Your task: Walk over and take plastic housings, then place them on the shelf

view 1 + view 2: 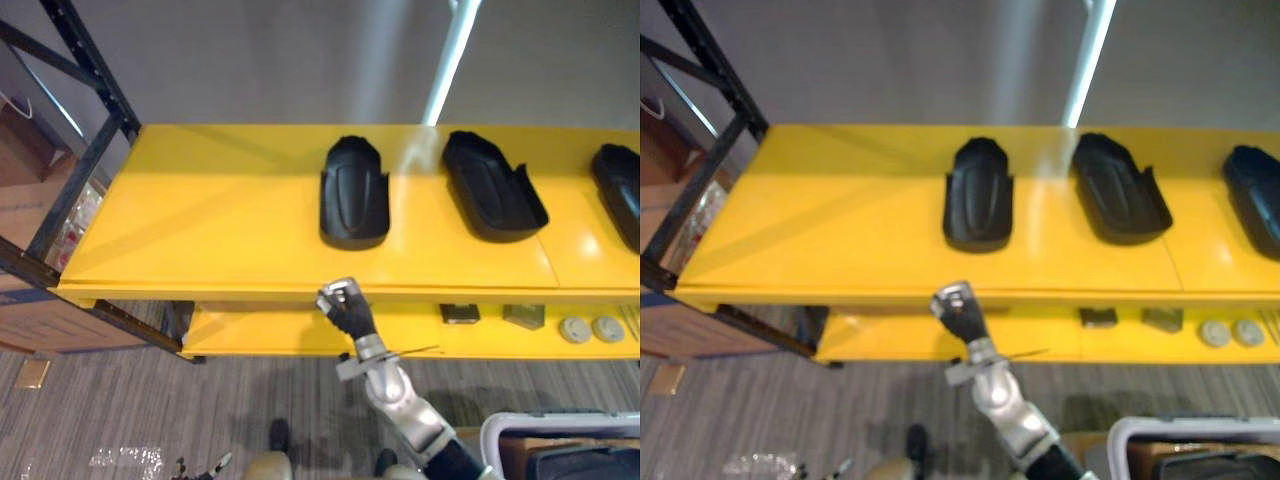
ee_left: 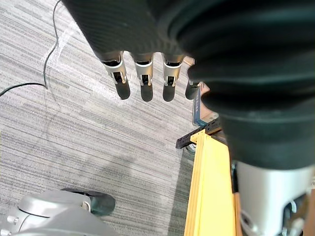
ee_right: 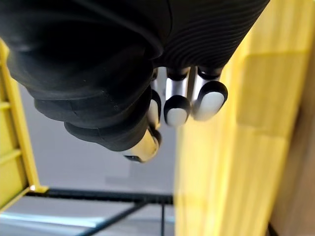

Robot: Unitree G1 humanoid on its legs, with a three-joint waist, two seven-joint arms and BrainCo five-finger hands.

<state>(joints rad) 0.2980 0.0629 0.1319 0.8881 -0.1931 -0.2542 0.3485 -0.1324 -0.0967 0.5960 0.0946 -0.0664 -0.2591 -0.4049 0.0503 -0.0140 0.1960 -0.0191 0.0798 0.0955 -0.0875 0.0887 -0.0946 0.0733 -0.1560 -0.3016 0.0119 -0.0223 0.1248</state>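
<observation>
Resting on yellow shelf [image 1: 200, 230], three black housings [image 1: 354, 195] [image 1: 492, 187] [image 1: 620, 190]

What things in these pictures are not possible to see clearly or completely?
Rightmost plastic housing: cut off by the eye views' right edge.
Small objects on the lower shelf: too small to identify.
White-rimmed bin: cut off by the bottom edge; its contents are unclear.

3rd black housing [image 1: 620, 190] half off-frame at rt edge; lower-shelf small bits [image 1: 524, 316] too tiny to ID
</observation>
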